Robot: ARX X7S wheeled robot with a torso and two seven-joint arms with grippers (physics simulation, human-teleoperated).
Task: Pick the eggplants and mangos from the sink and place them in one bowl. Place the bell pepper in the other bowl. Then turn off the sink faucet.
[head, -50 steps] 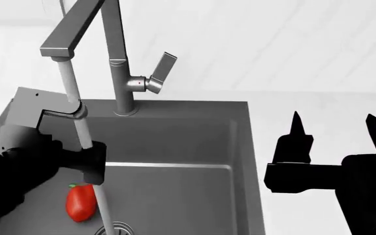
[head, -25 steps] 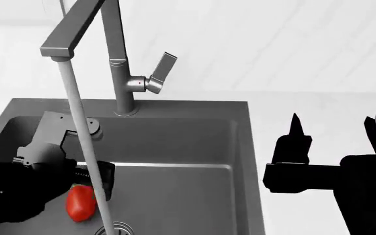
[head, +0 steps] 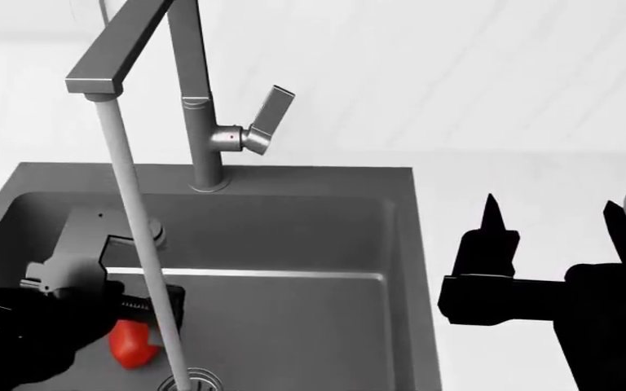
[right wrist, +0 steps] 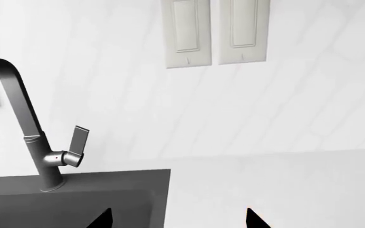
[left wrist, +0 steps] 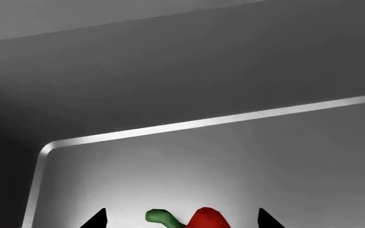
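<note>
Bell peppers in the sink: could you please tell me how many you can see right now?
1. The bell pepper lies on the sink floor near the drain, partly under the left tool, whose tips flank it. The arm hides part of the basin, so other produce may be hidden.

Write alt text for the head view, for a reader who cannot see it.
The left gripper reaches down into the dark-grey sink, partly covering a red bell pepper near the drain. A stream of water runs from the silver faucet into the drain. The right gripper hovers over the white counter beside the sink.
</note>
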